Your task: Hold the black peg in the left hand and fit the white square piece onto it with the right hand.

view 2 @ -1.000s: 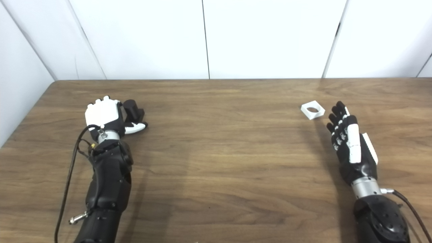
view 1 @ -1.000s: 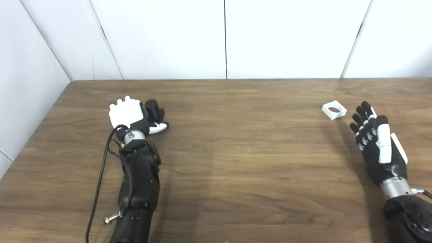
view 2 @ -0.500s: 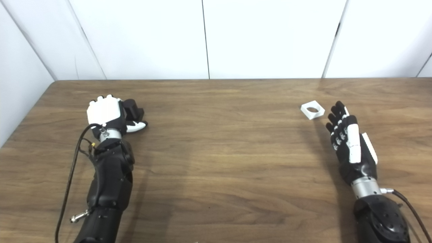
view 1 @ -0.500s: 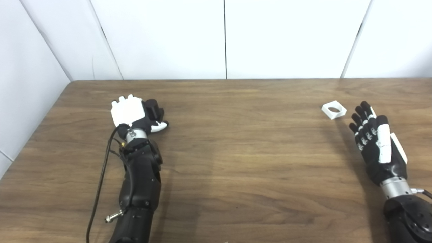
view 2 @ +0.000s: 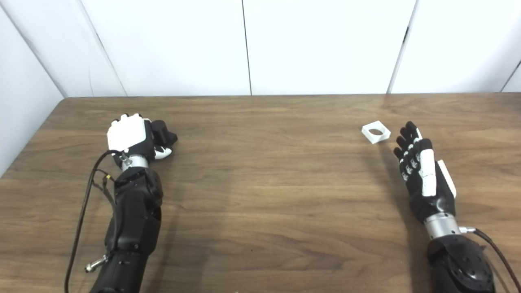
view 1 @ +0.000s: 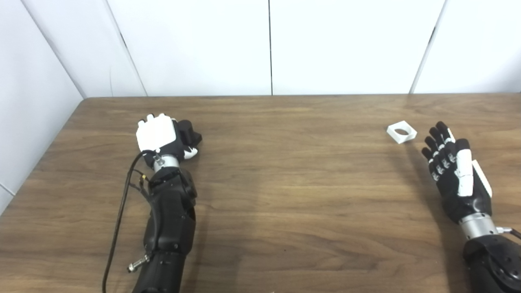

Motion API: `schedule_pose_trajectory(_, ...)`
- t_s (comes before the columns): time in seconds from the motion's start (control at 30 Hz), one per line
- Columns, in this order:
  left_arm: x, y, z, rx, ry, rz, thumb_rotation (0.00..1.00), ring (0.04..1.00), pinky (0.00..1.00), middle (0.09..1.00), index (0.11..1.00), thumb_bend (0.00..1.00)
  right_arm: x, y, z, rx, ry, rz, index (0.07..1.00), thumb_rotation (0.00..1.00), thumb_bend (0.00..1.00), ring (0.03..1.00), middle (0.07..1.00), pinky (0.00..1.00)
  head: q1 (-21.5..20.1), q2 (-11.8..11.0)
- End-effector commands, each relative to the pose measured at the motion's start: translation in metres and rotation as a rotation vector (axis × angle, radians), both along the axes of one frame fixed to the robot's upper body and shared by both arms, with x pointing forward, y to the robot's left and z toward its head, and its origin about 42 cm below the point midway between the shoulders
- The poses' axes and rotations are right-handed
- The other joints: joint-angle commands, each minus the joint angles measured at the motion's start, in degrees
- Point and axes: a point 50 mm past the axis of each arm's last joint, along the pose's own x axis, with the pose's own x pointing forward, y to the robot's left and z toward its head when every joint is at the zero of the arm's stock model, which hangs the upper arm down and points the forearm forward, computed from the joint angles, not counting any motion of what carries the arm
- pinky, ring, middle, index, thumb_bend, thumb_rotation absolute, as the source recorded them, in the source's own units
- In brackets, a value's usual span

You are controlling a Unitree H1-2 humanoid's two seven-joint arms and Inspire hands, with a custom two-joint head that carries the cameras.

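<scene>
The black peg [view 1: 190, 133] sits on the left part of the wooden table [view 1: 293, 171], pressed against the palm side of my left hand [view 1: 159, 136]. That hand's fingers are curled over the peg and its thumb is tucked in under it, so the peg's lower part is hidden. The white square piece [view 1: 401, 132], with a round hole through it, lies flat at the right. My right hand [view 1: 454, 173] hovers above the table to the right of the piece and slightly nearer me, open, fingers stretched toward it without touching.
White wall panels [view 1: 268, 44] rise along the table's far edge and left side. A black cable [view 1: 122, 211] loops beside my left forearm. Bare wood lies between the two hands.
My left hand has drawn tighter on the peg, its thumb pulled in, and the peg has tipped a little to the right. The right hand and the white piece have stayed put.
</scene>
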Motion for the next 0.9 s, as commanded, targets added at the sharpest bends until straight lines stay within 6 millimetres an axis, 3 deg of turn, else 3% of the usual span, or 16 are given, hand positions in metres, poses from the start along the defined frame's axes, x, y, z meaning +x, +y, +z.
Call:
schedule_pose_trajectory(0.0,0.0005,0.0118,0.0092,0.038,-0.031,0.024,0.16,1.000,1.00,0.941,0.652,0.71,-0.0050,-0.0057,-0.0043,0.000,0.003,-0.007,1.000,1.00,0.61,1.000,1.000,1.00,0.02,0.06)
schedule_pose_trajectory(0.67,-0.0026,0.0108,0.0036,0.017,-0.067,0.006,0.09,1.000,1.00,0.904,0.606,0.72,-0.0065,-0.0075,-0.0015,-0.002,-0.001,0.001,1.000,1.00,0.60,1.000,1.000,1.00,-0.17,0.23)
schedule_pose_trajectory(0.77,-0.0029,0.0107,0.0023,0.012,-0.076,0.005,0.07,1.000,1.00,0.901,0.516,0.56,-0.0068,-0.0076,-0.0016,-0.001,0.003,-0.004,1.000,1.00,0.61,1.000,1.000,1.00,-0.25,0.24)
schedule_pose_trajectory(0.87,-0.0034,0.0108,0.0012,0.000,-0.085,0.005,0.06,1.000,1.00,0.899,0.496,0.52,-0.0068,-0.0080,-0.0018,0.000,0.002,-0.006,1.000,1.00,0.62,1.000,1.000,1.00,-0.25,0.28)
